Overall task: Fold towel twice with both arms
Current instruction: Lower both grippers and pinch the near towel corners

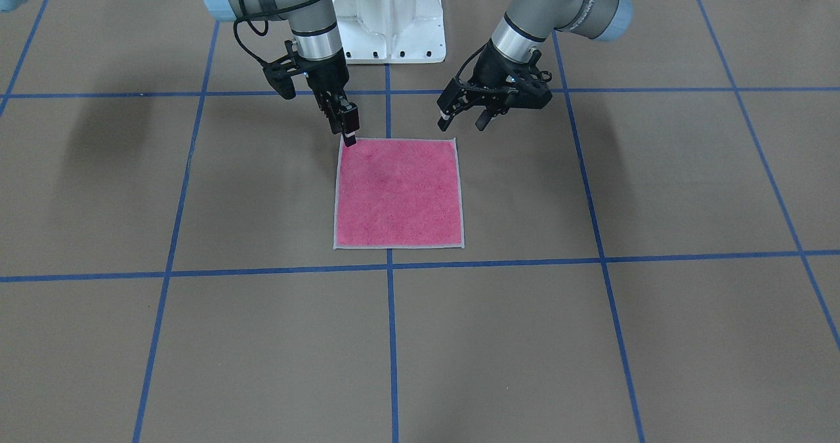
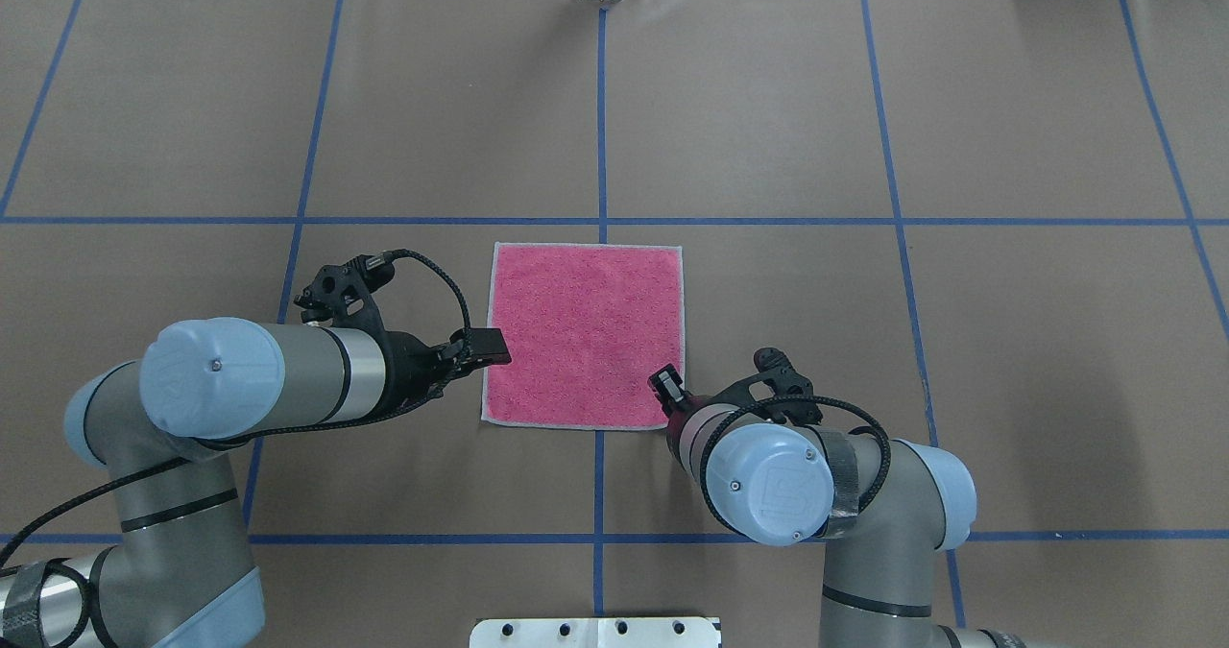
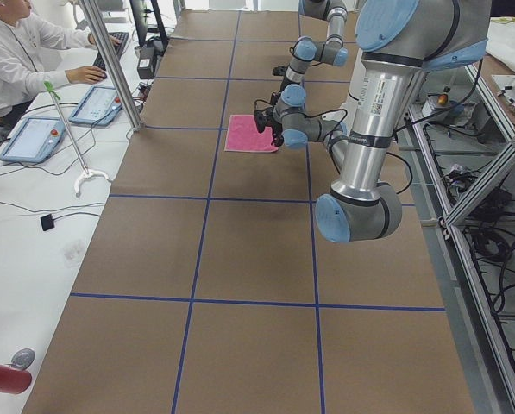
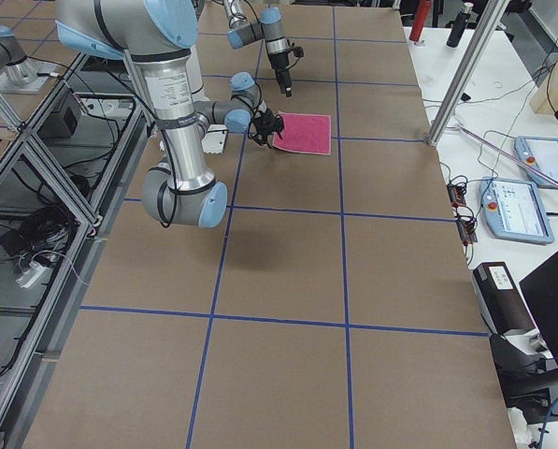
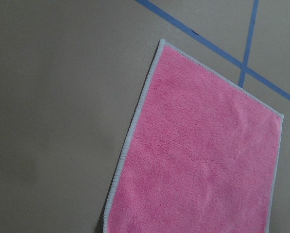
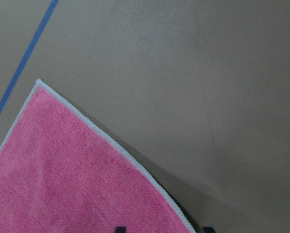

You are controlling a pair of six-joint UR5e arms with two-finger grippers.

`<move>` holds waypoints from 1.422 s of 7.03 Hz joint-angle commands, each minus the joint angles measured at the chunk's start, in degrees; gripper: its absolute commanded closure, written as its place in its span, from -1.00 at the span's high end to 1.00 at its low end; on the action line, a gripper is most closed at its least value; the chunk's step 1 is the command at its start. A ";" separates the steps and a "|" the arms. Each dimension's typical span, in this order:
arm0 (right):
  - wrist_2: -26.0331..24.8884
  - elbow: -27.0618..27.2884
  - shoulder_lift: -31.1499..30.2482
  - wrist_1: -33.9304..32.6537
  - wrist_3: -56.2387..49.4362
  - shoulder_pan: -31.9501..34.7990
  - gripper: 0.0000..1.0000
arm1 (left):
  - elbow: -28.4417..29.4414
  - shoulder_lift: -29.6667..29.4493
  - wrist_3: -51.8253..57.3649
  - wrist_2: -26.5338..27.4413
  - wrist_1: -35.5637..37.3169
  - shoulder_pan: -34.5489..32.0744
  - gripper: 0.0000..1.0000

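The towel (image 1: 398, 193) lies flat, pink face up, in the middle of the brown worktop (image 1: 590, 338), a little way in front of the white base (image 1: 388, 16). It covers a stretch of the blue tape (image 1: 392, 338) line that runs away from the robot. Its far edge stops just short of a cross line.

The right gripper (image 1: 350, 140) points down at the towel's near corner on the robot's right. The right wrist view shows its fingertips (image 6: 119, 229) apart, one over the pink cloth and the other past the grey edging over bare worktop. It straddles the edge and pinches nothing. Whether the tips touch the cloth I cannot tell. In the overhead view the right arm (image 2: 768, 485) hides most of that corner.

The left gripper (image 1: 463, 126) hangs tilted above the other near corner, fingers spread wide, holding nothing.

Beyond the worktop's far side a person (image 3: 11, 52) sits at a white bench with two tablets (image 3: 34, 136). A metal post (image 3: 110, 65) stands at the worktop's edge there.
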 commanded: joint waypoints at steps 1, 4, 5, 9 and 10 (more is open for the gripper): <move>-0.31 -0.22 -0.07 -0.60 -0.41 -1.07 0.15 | 0.01 0.08 -0.07 0.00 0.00 0.06 0.99; -2.15 -1.19 0.19 -1.31 -0.41 -1.08 -0.31 | -0.08 0.17 -0.07 0.00 0.09 0.06 0.99; -2.25 -1.19 0.19 -1.31 -0.41 -1.08 -0.33 | -0.08 0.26 -0.07 0.09 0.09 0.06 0.99; -3.65 -1.02 0.46 -1.13 -0.15 -0.64 -1.00 | 0.27 0.44 0.28 0.09 0.09 0.24 0.99; -3.74 -0.76 0.46 -1.05 0.38 -0.55 -1.00 | 0.80 0.17 0.20 0.09 0.18 0.33 0.98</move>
